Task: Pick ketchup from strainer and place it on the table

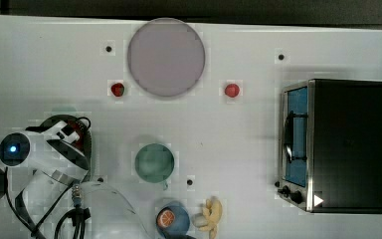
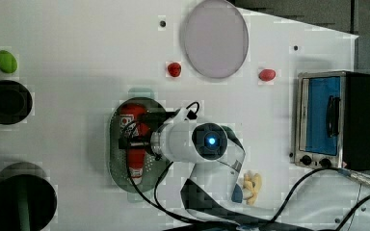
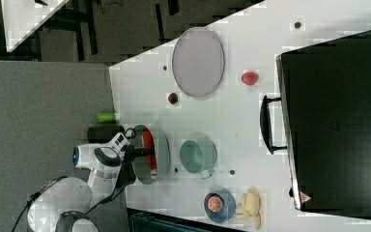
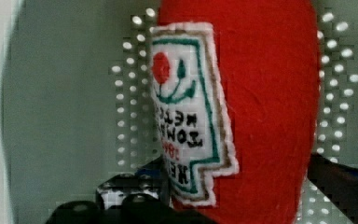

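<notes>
Close against the wrist camera: red felt ketchup bottle [image 4: 265,112] with a stitched white-and-green label, lying on the perforated bottom of the pale green oval plastic strainer [image 4: 74,116]. Black gripper [image 4: 223,196] spread wide, one finger on each side of the bottle, nothing clenched yet. In the left view, bottle [image 2: 136,144] stretched along the strainer [image 2: 115,159], white cap toward the bottom edge, gripper [image 2: 134,143] low over its middle. Strainer resting on the flat white table [image 2: 77,57] with small black dots.

Just beyond in the right view, a teal cup [image 3: 198,155] beside the strainer [image 3: 163,145]. Farther off, a blue bowl [image 3: 224,207] holding an orange slice, with a pale yellow banana bunch [image 3: 251,205] next to it. Farthest: round grey-lilac plate [image 1: 166,57] flanked by two small red fruits [image 1: 118,89], and a black toaster oven [image 1: 348,144] at the top view's right.
</notes>
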You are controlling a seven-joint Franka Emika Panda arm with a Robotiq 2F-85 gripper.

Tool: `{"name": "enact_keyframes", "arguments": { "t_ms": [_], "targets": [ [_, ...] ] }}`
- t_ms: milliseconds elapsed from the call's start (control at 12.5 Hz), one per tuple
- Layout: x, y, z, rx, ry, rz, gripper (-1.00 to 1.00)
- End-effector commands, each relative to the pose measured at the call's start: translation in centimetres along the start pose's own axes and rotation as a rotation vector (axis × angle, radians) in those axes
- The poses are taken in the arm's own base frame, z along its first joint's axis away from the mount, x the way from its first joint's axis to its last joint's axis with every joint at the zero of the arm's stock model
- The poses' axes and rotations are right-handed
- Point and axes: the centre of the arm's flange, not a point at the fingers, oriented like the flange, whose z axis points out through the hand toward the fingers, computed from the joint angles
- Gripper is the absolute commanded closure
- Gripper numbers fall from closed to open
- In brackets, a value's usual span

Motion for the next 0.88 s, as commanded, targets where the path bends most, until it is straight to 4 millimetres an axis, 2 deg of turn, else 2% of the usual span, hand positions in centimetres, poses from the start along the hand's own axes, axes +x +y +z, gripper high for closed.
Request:
{"name": "enact_keyframes", "arguments": {
  "t_ms": [80, 160, 320, 400, 560, 880],
  "targets": [
    [0.5, -2.0, -2.2, 0.032, 0.059, 0.045, -0.43],
    [0.5, -2.0, -2.4, 0.033, 0.063, 0.046, -0.21],
    [0.6, -1.8, -3.4, 0.017, 0.076, 0.046, -0.21],
    [0.5, -1.8, -4.5, 0.003, 0.087, 0.042, -0.21],
    [0.2, -2.1, -8.4, -0.006, 0.124, 0.048, -0.21],
    [-0.3, -2.9, -18.2, 0.067, 0.140, 0.195, -0.21]
  ]
}}
